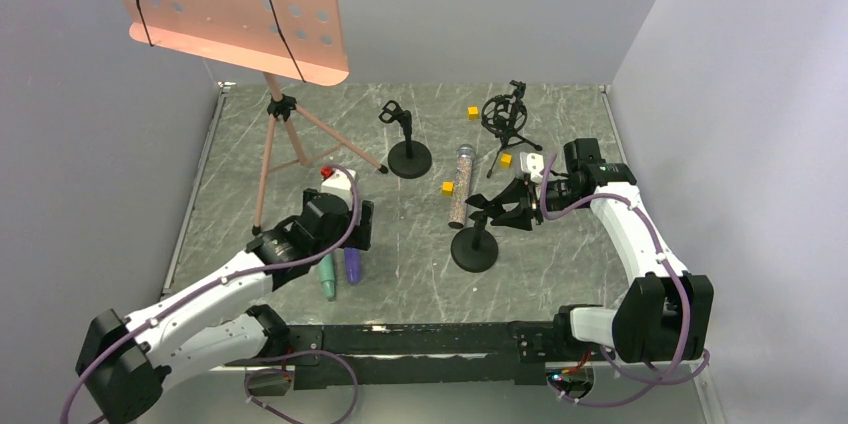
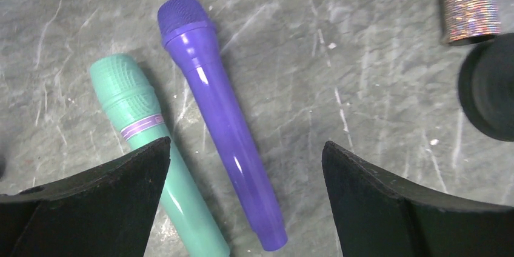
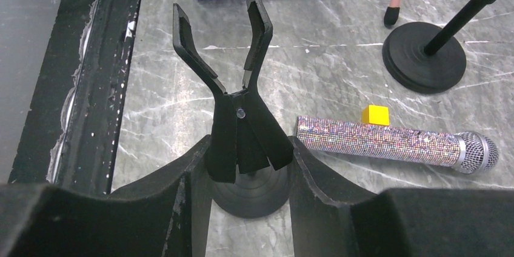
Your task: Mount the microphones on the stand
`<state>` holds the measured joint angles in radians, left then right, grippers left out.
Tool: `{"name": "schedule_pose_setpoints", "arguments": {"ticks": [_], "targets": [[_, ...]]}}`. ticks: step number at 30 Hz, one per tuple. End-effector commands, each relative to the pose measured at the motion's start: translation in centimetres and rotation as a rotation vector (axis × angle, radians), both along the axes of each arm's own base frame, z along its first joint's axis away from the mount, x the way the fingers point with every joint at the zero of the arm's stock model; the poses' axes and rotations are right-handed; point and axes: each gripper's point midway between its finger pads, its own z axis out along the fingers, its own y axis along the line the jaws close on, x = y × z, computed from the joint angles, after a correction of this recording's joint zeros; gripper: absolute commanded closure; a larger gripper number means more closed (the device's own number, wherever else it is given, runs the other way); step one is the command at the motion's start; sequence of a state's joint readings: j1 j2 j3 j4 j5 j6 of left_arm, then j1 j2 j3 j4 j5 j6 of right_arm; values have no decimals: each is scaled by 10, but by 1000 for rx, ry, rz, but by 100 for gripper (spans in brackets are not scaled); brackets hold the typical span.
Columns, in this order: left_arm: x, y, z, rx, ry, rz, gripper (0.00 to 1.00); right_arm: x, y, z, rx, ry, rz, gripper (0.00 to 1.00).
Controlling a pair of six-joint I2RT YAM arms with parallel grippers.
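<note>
L gripper [image 2: 245, 148]: jaws wide apart, nothing held, over purple mic [image 2: 221, 123] & green mic [image 2: 130, 105], side by side on table [image 1: 410, 244]. R gripper [image 3: 248, 148]: pinching clip [image 3: 239, 87] of near stand [image 1: 474, 250]. Glittery mic [image 3: 388, 142]: flat beside stand base.

Pink music stand [image 1: 230, 4], yellow cubes [image 1: 448, 187]

This is a robotics lab test cell — a small marble-patterned tabletop [image 1: 410, 234] boxed in on three sides by plain grey walls [image 1: 80, 174], with two white robot arms [image 1: 210, 304] bolted to a black rail [image 1: 420, 339] at its near edge. The objects are staged props — a pink music stand [image 1: 240, 14], microphone stands [image 1: 409, 156] and small yellow cubes [image 1: 472, 113].
</note>
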<state>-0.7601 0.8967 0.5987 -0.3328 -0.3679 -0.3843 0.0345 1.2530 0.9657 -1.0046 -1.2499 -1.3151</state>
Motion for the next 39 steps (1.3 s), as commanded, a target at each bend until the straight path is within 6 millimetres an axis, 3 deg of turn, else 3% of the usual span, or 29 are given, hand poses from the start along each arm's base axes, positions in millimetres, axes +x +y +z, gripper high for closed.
{"name": "schedule_pose_setpoints", "arguments": {"ticks": [1,4,8,17,26,30,35,37,39], "targets": [[13,9,0,24,40,104,1,3,4,16,30,-55,16,45],[19,12,-16,63,109,135,1,2,3,15,27,-62,13,25],[27,11,-39,112,203,159,1,3,2,15,23,-78,-1,16],[46,1,-75,196,354,181,7,3,1,15,16,-87,-10,13],[60,11,-102,257,429,259,16,2,0,15,14,-93,-8,13],[68,1,-109,204,458,230,36,2,-2,16,17,-98,-15,13],[72,-5,-112,166,488,211,70,2,-4,17,21,-100,-19,13],[72,-5,-108,158,485,210,86,2,-4,17,22,-94,-19,12],[72,-9,-96,120,458,193,96,2,-5,17,17,-88,-20,9]]}}
